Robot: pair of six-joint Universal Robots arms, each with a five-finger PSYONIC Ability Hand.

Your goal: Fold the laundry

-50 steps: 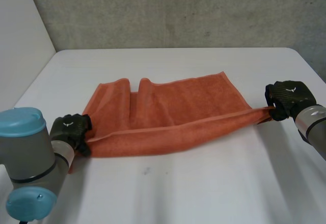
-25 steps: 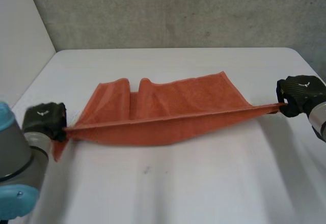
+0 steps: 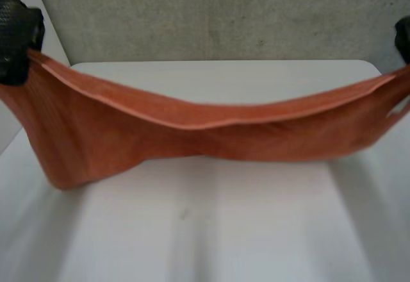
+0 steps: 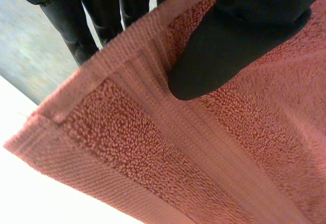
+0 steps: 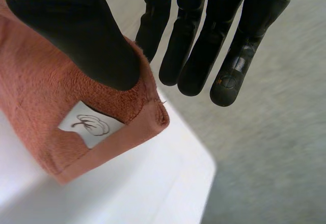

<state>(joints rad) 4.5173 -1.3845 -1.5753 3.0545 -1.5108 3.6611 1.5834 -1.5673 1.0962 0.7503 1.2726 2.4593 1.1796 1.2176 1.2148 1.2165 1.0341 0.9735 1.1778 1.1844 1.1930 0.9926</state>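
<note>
An orange towel (image 3: 192, 134) hangs stretched in the air between my two hands, sagging in the middle, its lower edge close to the white table (image 3: 224, 231). My left hand (image 3: 16, 35) is raised at the far left and pinches one top corner; in the left wrist view its thumb (image 4: 239, 40) presses the towel (image 4: 153, 147) against the fingers (image 4: 91, 25) behind the hem. My right hand (image 3: 403, 38) is raised at the far right, its thumb (image 5: 76, 30) pressing the other corner of the towel (image 5: 41, 91) just above a white label (image 5: 89, 124).
A grey wall (image 3: 224, 13) stands behind the table. The table's rounded corner (image 5: 204, 168) lies below my right hand, with grey floor beyond it.
Both hands have risen from table height and moved apart. The towel has left the table and now hangs slack between them. The left hand closed on its corner.
</note>
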